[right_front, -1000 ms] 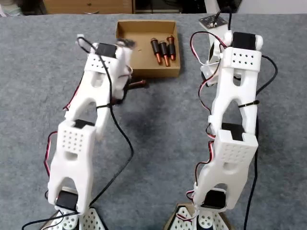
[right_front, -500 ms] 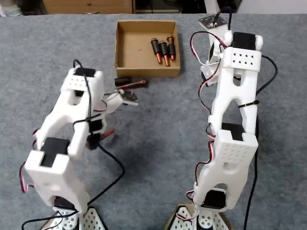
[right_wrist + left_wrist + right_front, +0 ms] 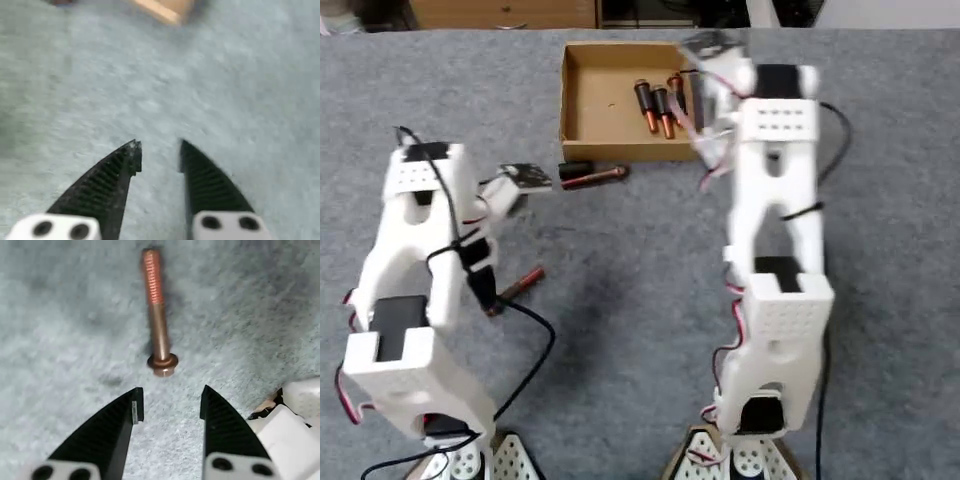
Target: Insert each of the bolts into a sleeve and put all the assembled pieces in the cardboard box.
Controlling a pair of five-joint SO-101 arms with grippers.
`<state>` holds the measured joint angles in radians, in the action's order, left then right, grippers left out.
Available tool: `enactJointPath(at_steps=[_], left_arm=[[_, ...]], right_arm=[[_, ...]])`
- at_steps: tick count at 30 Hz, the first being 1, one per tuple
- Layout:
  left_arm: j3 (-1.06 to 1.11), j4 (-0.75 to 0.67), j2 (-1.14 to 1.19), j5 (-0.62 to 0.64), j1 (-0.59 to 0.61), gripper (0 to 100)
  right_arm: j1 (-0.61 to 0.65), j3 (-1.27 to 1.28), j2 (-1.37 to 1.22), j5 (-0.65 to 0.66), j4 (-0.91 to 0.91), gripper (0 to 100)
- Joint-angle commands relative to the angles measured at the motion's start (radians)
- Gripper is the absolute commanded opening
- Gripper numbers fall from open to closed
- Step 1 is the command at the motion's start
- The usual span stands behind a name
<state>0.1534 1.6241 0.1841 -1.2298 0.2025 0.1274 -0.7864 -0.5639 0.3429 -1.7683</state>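
The grey table point(image 3: 640, 260) is taken up by two white arms: the left arm point(image 3: 415, 260) is set along the left edge and the right arm point(image 3: 775, 230) right of centre, stretched toward the far edge. The cardboard box point(image 3: 582, 100) is placed at the middle of the far edge, and one of its corners point(image 3: 165, 10) is seen ahead of the right gripper point(image 3: 159, 146), whose jaws are held apart over bare surface with nothing between them. The left gripper point(image 3: 171, 392) is likewise spread wide and empty. Three assembled pieces point(image 3: 660, 103) are laid side by side in the right part of the box. A fourth sleeved bolt point(image 3: 590, 175) is left on the table just outside the box's near wall. A loose bolt point(image 3: 159, 315) is found on the surface just ahead of the left gripper's fingertips, head toward them, near the left edge point(image 3: 520, 284).
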Motion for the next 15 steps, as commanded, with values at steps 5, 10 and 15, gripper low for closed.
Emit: enactJointPath(at_steps=[5, 10, 15], left_arm=[[-0.015, -0.009, -0.048, 0.021, 0.195, 19], [-0.034, -0.012, -0.048, 0.215, 0.353, 19], [-0.091, -0.008, -0.048, 0.491, 0.509, 19]], right_arm=[[0.309, -0.033, 0.056, -0.002, 0.028, 28.4], [0.476, -0.041, 0.016, -0.133, 0.141, 28.8], [0.553, -0.07, -0.113, -0.413, 0.29, 28.8]])
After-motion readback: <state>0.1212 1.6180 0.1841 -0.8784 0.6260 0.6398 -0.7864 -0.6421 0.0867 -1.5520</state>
